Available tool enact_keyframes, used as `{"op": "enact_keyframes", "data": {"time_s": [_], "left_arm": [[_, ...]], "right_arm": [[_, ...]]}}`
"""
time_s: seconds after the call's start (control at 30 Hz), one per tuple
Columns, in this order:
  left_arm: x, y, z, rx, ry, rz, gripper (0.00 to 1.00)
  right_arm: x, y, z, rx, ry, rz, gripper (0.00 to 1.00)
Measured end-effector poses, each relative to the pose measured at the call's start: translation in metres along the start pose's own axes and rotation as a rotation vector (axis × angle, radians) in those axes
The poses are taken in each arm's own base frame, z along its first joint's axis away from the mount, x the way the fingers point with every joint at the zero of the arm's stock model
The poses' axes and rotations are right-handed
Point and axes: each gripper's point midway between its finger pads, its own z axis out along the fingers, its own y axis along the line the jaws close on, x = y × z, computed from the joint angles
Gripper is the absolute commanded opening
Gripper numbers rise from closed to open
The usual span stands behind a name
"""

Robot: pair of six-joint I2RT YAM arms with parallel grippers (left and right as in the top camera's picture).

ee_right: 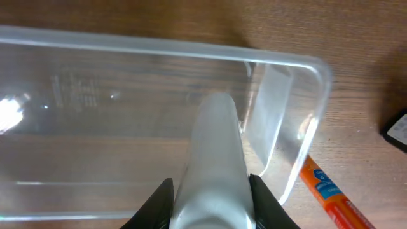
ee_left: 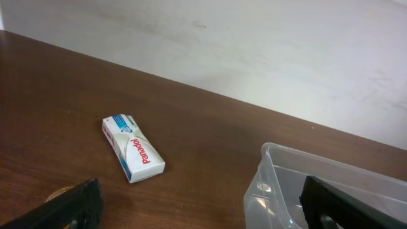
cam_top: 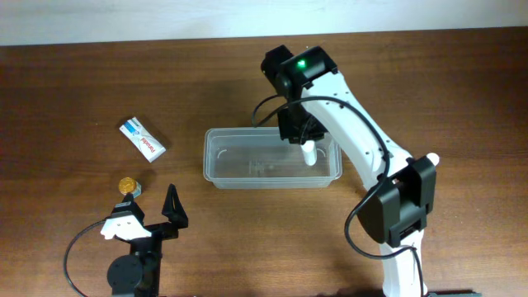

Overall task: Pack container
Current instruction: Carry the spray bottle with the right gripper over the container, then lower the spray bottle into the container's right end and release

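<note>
Container [cam_top: 247,177] of clear plastic sits centred on the counter [cam_top: 66,82], otherwise empty. My right end effector [cam_top: 307,147] is clamped on 1 white bottle [ee_right: 213,159], held inside its right end. My left end effector [cam_top: 150,213] rests spread apart. 1 box [cam_top: 142,139] and 1 gold-capped jar [cam_top: 127,185] lie outside, unpacked.

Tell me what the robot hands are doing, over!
Left gripper open. Right gripper shut on white bottle, over the container. Nothing seen blocking.
</note>
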Motion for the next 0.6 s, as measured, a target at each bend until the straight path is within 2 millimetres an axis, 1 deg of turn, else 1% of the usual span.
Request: {"op": "enact_keyframes", "data": {"time_s": [0.17,0.43,0.6], "left_arm": [[0.000,0.000,0.000,0.000,0.000,0.000,0.99],[0.000,0.000,0.000,0.000,0.000,0.000,0.99],[0.000,0.000,0.000,0.000,0.000,0.000,0.99]], "right_arm": [[-0.003,-0.006,0.001,0.001,0.000,0.017,0.17],[-0.005,-0.007,0.004,0.000,-0.001,0.022,0.17],[-0.002,-0.010,0.027,0.012,0.030,0.031,0.17]]}}
